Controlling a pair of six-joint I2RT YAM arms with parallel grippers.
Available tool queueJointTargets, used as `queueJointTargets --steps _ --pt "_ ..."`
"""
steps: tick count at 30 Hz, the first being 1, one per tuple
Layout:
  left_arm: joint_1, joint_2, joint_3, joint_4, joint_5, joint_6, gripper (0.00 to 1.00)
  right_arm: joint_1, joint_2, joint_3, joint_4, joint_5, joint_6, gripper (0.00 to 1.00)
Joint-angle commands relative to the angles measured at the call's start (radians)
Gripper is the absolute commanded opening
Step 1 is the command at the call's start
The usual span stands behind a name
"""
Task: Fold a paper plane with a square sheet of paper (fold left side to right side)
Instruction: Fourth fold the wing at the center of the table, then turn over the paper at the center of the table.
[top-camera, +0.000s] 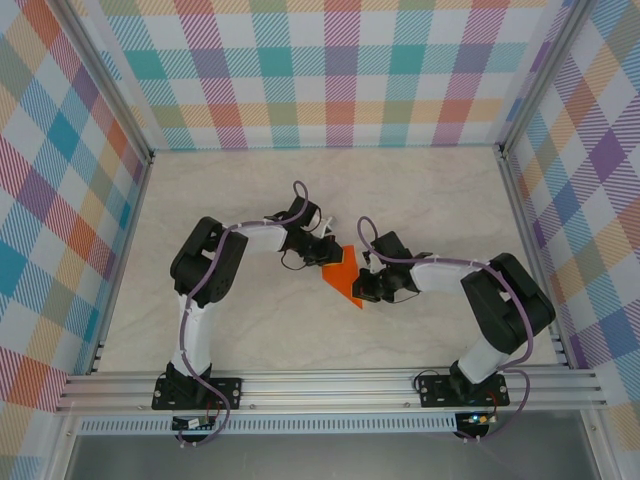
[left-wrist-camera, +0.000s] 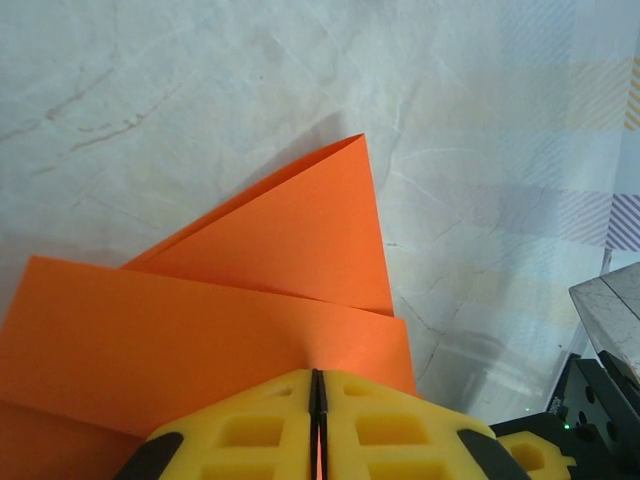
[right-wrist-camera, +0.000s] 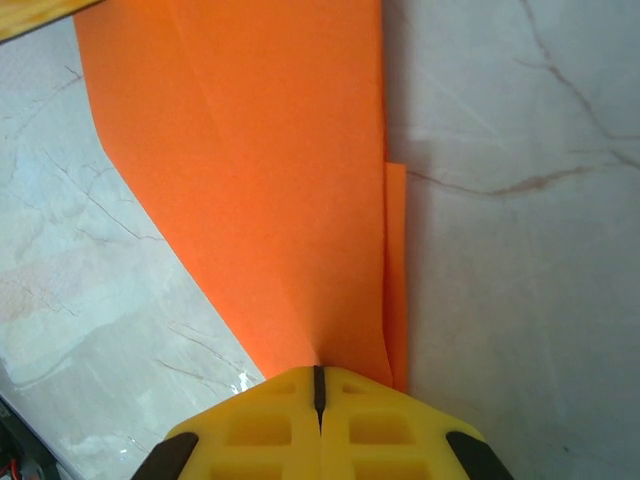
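The square sheet of paper (top-camera: 345, 274) is bright orange and folded into overlapping layers, held between my two arms at the table's middle. My left gripper (top-camera: 326, 256) pinches its upper left edge. In the left wrist view the yellow fingers (left-wrist-camera: 260, 420) stand shut with the paper (left-wrist-camera: 250, 300) running into the slit of the left gripper (left-wrist-camera: 318, 376); one pointed flap sticks up beyond a wider layer. My right gripper (top-camera: 368, 287) pinches the lower right end. In the right wrist view the paper (right-wrist-camera: 280, 180) narrows into the shut right gripper (right-wrist-camera: 319, 372), a thin second layer showing along its right edge.
The pale marbled table (top-camera: 400, 190) lies open behind the arms. Plaid walls (top-camera: 330, 70) enclose the back and both sides, and aluminium rails (top-camera: 330, 385) run along the near edge. A grey and black part of the right arm (left-wrist-camera: 600, 370) shows at the left wrist view's lower right.
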Motion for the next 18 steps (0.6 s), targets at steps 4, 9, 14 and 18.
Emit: queueJointTargets --steps 4,9,14,18 --pt "0.053 -0.139 0.039 -0.059 0.022 0.031 0.19 0.000 -0.121 0.045 -0.143 0.029 -0.075 0.21" --pt "0.101 -0.299 -0.005 -0.077 0.011 0.032 0.33 0.000 -0.256 0.099 -0.255 0.120 -0.145 0.38" --pt "0.118 -0.400 -0.161 -0.021 -0.072 -0.020 0.45 0.000 -0.429 0.066 -0.398 0.301 -0.150 0.52" --pt "0.111 -0.334 -0.238 0.119 -0.005 -0.102 0.46 0.000 -0.629 -0.016 -0.390 0.330 -0.100 0.67"
